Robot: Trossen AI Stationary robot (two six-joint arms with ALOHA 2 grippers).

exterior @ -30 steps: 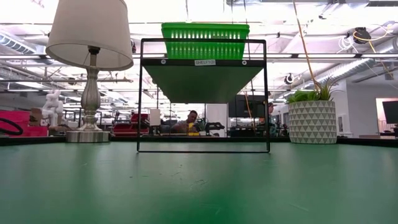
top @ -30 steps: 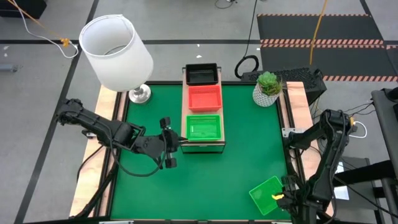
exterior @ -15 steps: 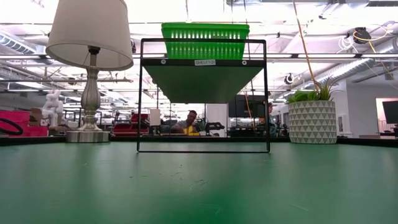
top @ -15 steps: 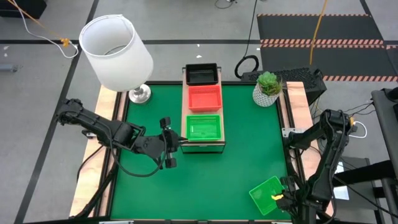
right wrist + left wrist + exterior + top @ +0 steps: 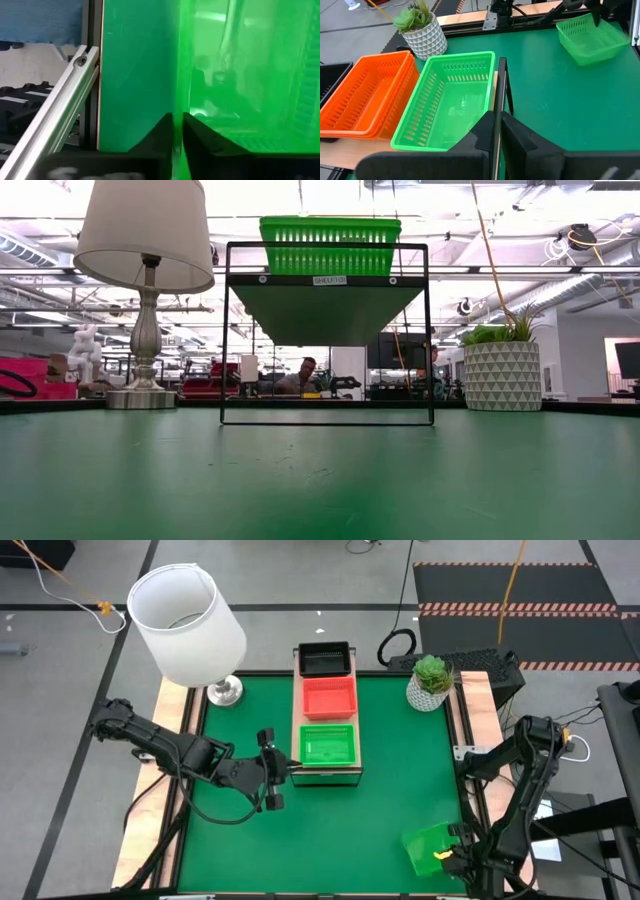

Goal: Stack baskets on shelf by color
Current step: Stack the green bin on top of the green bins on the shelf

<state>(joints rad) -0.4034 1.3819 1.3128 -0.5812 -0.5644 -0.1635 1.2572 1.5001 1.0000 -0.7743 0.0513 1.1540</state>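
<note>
Right claw [image 5: 447, 853] pinches green basket [image 5: 428, 848] wall at table's near corner

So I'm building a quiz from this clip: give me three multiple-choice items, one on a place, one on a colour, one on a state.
1. Where is the loose green basket?
A. On the shelf
B. At the table's near right corner
C. Under the lamp

2. What colour is the middle stack on the shelf?
A. Orange-red
B. Black
C. Green

3. The right pincer is:
A. Wide open above the plant
B. Shut on the loose green basket
C. Parked off the table

Answers: 1 B, the high view shows it by the right arm. 2 A, the orange-red baskets sit between black and green. 3 B, the basket's rim is tilted up at the pincer.
</note>
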